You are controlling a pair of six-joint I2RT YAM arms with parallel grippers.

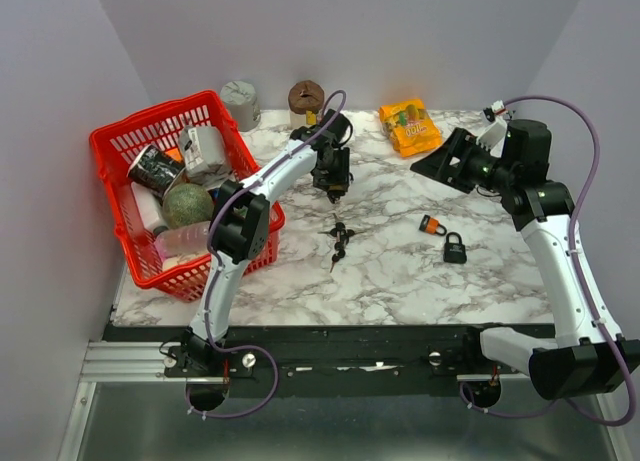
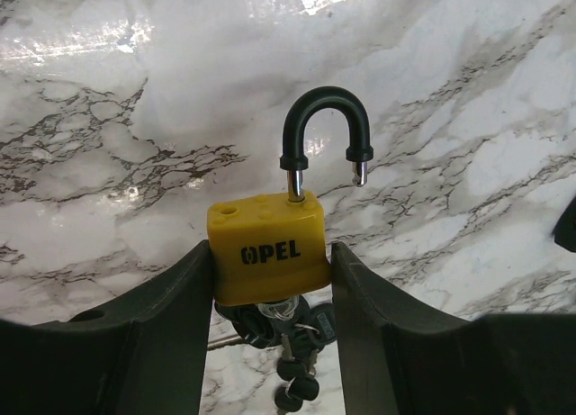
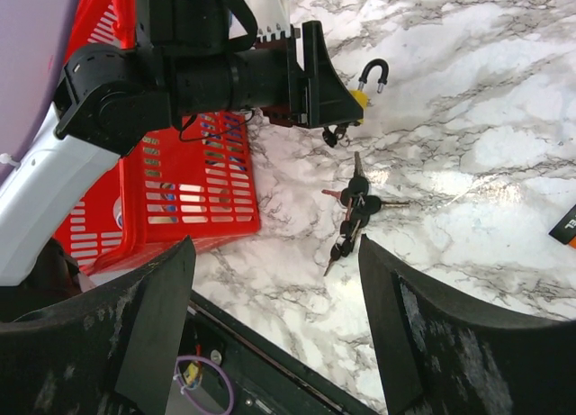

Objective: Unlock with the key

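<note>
The left tool (image 1: 333, 186) (image 2: 272, 253) hangs over the middle of the desk (image 1: 400, 271) towards its far edge, just off the near right corner of the red basket (image 1: 115, 141) that stands along the left edge. Its two fingers are clamped on the sides of a yellow padlock (image 2: 265, 239) (image 3: 359, 97) lettered OPEL. The padlock's black-sleeved shackle (image 2: 326, 118) (image 3: 373, 68) is sprung. One leg sits in the body and the other leg's free end is lifted clear of its hole. A hanging bunch of keys (image 2: 288, 343) with dark heads dangles directly beneath the padlock body, between the fingers. Whether one of them sits in the keyhole cannot be made out. A loose bunch of keys (image 1: 339, 241) (image 3: 355, 208) lies flat on the desk near its centre, towards the near edge from the held padlock and apart from it. The right tool (image 1: 440, 161) (image 3: 274, 248) is raised over the far right part of the desk, its fingers spread wide with nothing between them, its camera facing the left arm and the keys. An orange padlock (image 1: 432, 224) and a black padlock (image 1: 455, 249) lie close together right of centre. A snack bag (image 1: 410, 126) lies by the far edge.
</note>
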